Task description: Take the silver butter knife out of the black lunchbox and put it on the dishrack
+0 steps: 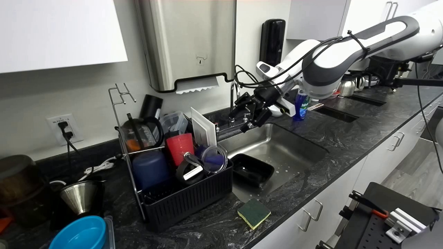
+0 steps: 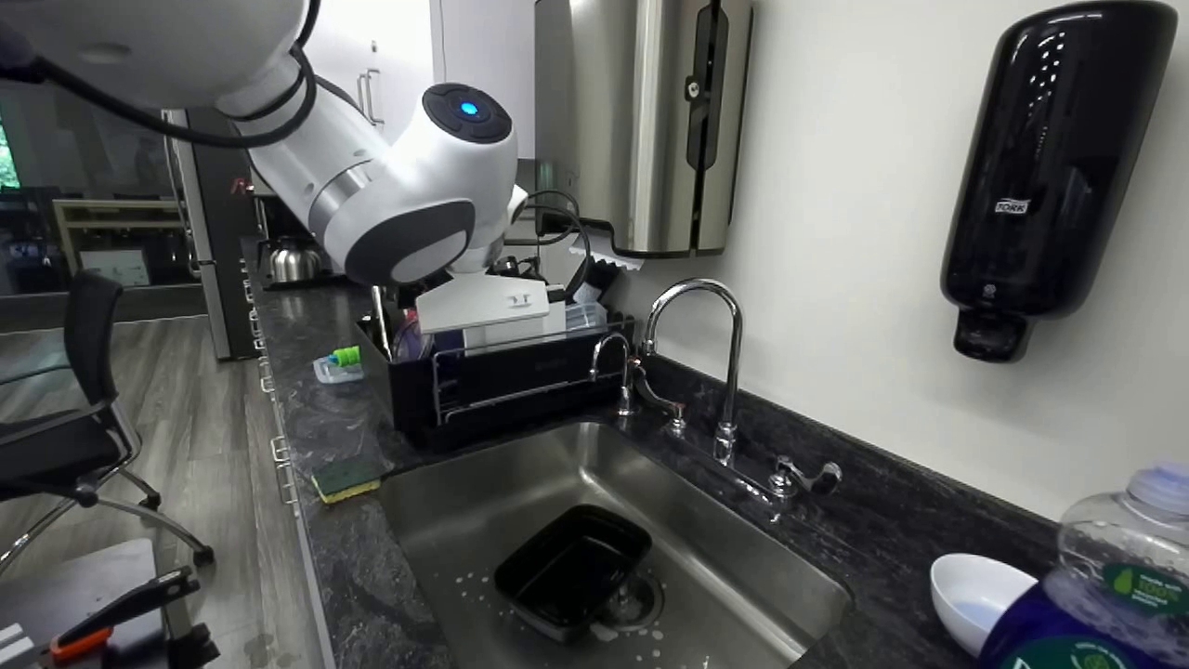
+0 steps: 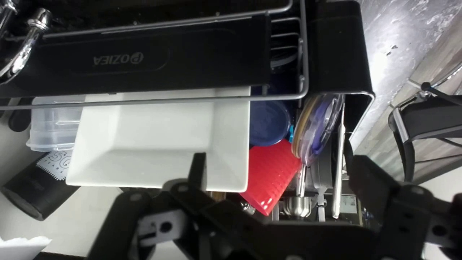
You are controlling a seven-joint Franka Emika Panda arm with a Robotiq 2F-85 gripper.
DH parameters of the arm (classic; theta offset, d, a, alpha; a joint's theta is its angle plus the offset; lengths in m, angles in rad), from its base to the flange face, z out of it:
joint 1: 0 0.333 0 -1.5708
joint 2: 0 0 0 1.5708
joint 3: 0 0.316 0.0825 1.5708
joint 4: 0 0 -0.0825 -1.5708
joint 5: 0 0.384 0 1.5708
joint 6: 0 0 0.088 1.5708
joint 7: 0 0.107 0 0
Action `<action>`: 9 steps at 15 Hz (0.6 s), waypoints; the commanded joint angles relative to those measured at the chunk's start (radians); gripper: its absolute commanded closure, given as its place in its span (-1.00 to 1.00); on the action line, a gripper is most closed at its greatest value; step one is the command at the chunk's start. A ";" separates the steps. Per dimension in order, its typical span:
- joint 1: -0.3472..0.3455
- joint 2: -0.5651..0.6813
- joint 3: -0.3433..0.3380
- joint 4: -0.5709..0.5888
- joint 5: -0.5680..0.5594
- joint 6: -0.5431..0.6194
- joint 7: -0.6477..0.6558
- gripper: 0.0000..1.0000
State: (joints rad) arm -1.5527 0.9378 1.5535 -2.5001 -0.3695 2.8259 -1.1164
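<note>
The black lunchbox (image 1: 251, 169) lies in the steel sink in both exterior views, and no knife shows inside it. Beside the sink stands the black dishrack (image 1: 193, 204), full of dishes. In the wrist view a slim silver utensil, apparently the silver butter knife (image 3: 338, 173), stands in the end of the rack with its handle sticking out. My gripper (image 1: 238, 120) is raised near the faucet, on the sink side of the rack, jaws wide apart and nothing held. Its fingers (image 3: 197, 169) frame the dishes in the wrist view; the arm hides them in an exterior view.
A white square plate (image 3: 158, 141), a red cup (image 3: 269, 173) and a clear container (image 3: 56, 124) fill the rack. The tall faucet (image 2: 734, 353) rises behind the sink. A sponge (image 1: 254, 212) lies by the counter edge. The steel towel dispenser (image 1: 197, 41) hangs above.
</note>
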 commanded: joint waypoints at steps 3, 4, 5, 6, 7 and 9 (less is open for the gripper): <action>-0.048 -0.131 0.039 -0.013 0.002 0.000 0.067 -1.00; -0.053 -0.148 0.041 -0.012 0.002 -0.001 0.083 -1.00; -0.058 -0.165 0.044 -0.011 0.002 0.000 0.098 -1.00; -0.064 -0.182 0.046 -0.010 0.001 0.000 0.112 -1.00; -0.068 -0.195 0.048 -0.009 0.000 -0.001 0.125 -1.00; -0.074 -0.226 0.053 -0.008 0.000 0.001 0.151 -1.00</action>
State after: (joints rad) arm -1.5996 0.7949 1.5827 -2.4997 -0.3695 2.8251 -1.0124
